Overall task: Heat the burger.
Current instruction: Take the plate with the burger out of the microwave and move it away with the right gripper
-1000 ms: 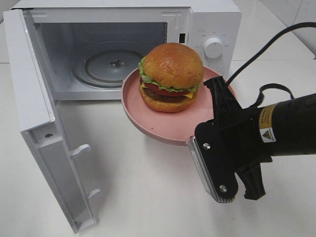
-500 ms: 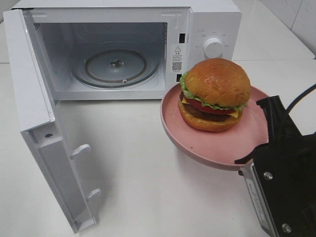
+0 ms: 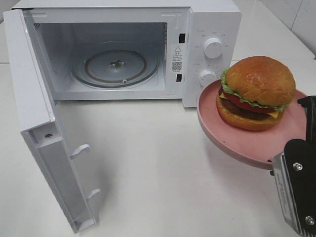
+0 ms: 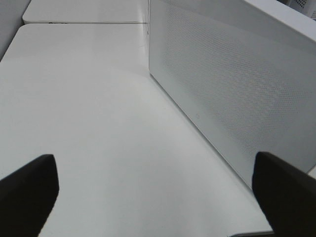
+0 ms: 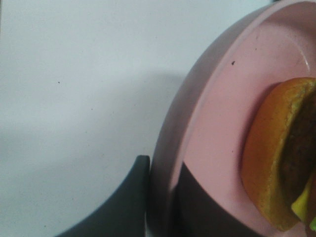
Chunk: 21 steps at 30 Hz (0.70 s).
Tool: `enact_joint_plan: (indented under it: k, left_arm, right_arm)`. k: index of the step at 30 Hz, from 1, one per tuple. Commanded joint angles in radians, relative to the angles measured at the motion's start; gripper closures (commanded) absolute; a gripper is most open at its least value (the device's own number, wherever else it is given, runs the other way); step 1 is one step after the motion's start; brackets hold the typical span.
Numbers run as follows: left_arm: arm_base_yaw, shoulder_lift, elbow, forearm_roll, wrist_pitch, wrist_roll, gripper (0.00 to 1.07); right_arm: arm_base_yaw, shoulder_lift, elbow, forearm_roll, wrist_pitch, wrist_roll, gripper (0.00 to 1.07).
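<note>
The burger (image 3: 257,93), with its glossy bun, lettuce, tomato and cheese, sits on a round pink plate (image 3: 232,133). The plate is held tilted above the table, to the right of the microwave's control panel. My right gripper (image 3: 301,144) is shut on the plate's near right rim. In the right wrist view one dark finger (image 5: 123,207) lies outside the plate's rim (image 5: 197,123) and the other rests on its inner face, with the burger's bottom bun (image 5: 269,148) beside it. My left gripper (image 4: 158,197) is open over bare table and holds nothing. It is out of the high view.
The white microwave (image 3: 212,24) stands at the back. Its door (image 3: 34,108) is swung wide to the left and a glass turntable (image 3: 116,65) lies inside. Knobs (image 3: 213,47) sit on its right panel. The door's perforated outer face (image 4: 237,89) runs beside my left gripper.
The plate with the burger has moved right, from in front of the microwave opening to beside the control panel. My right arm has drawn back toward the lower right corner.
</note>
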Motion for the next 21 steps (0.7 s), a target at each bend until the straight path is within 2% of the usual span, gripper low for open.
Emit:
enact_joint_plan:
  k: [1, 10, 21]
  left_arm:
    - [-0.002, -0.016, 0.003, -0.004, -0.011, 0.001, 0.06]
    - [-0.002, -0.016, 0.003, -0.004, -0.011, 0.001, 0.07]
    - [-0.002, -0.016, 0.003, -0.004, -0.011, 0.001, 0.07]
  right_arm:
    - [-0.005, -0.016, -0.002, -0.087, -0.024, 0.091, 1.07]
    - [-0.005, -0.016, -0.002, -0.353, 0.121, 0.511, 1.07]
    - [-0.005, -0.001, -0.002, -0.435, 0.26, 0.836, 1.07]
